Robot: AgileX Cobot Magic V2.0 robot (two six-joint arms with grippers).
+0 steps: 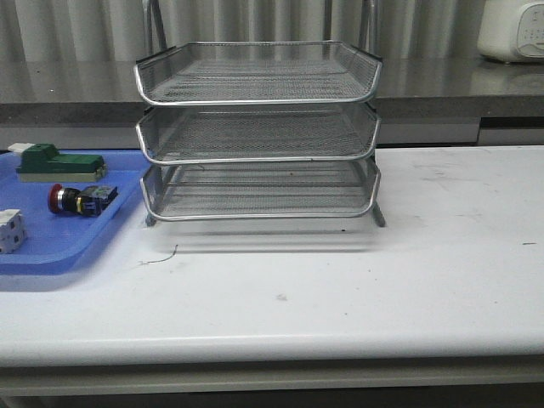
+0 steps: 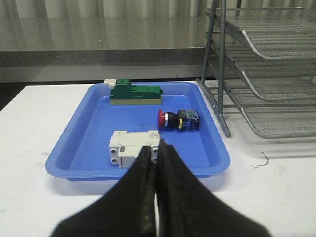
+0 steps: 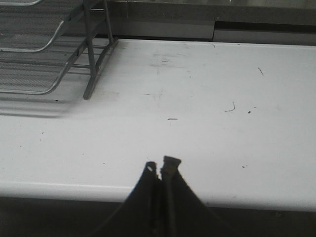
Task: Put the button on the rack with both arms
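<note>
The button [image 1: 81, 200] lay on its side in the blue tray [image 1: 51, 255], left of the rack [image 1: 259, 127]. Both grippers, left [image 2: 157, 144] and right [image 3: 162, 165], were pinched closed and empty. The left should probably open wide, then grasp the black body squarely.

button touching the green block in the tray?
Apart. The left wrist view shows bare blue tray floor between the button and the green block; the front view shows the same gap.

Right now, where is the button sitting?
In the front view the button lies on its side in the blue tray at the left, between the green block and the white cube, left of the rack.
</note>
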